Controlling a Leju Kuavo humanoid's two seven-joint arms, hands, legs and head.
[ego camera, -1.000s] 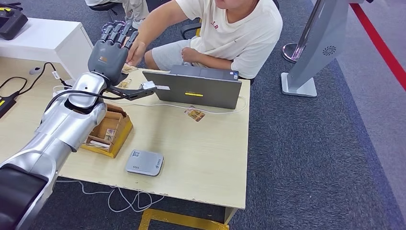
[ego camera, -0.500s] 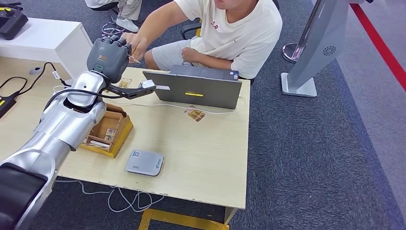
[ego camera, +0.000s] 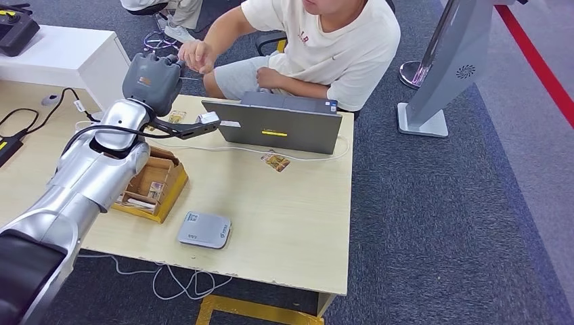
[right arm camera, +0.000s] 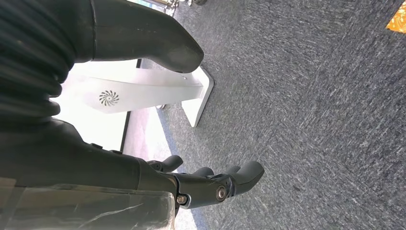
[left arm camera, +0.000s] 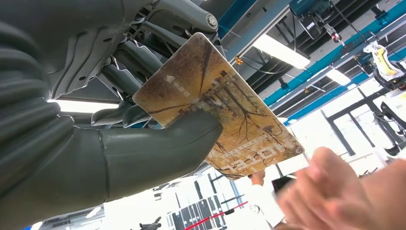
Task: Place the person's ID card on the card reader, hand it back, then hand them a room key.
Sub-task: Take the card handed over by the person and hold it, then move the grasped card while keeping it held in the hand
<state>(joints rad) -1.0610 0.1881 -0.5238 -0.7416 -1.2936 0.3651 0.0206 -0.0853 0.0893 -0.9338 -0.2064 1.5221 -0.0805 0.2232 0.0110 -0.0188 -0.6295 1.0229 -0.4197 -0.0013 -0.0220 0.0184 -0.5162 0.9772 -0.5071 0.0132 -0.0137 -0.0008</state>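
While the head view gives just the grey back of the left hand (ego camera: 150, 80) raised past the far edge of the bench (ego camera: 284, 217), the left wrist view looks into its grasp: a flat, glossy card (left arm camera: 220, 108) with rounded corners, printed with a brown-and-gold tree scene and pale lettering, is pinched between the thick matte thumb and the darker fingers (left arm camera: 125, 72) behind it. A person's hand (ego camera: 196, 54) hovers just beside the robot's fist in the head view, and shows as a blur near the card's free end in the wrist view; whether it touches the card cannot be told.

On the pale wood-grain bench lie a rounded grey card reader (ego camera: 204, 229) near the front edge, an open cardboard box (ego camera: 154, 184) holding cards, a grey laptop (ego camera: 281, 124), and another patterned card (ego camera: 275, 161) just in front of it.

From the right wrist view, the right hand (right arm camera: 191, 184) hangs above coarse blue-grey carpet (right arm camera: 311, 120), its dark fingers loosely spread and holding nothing.
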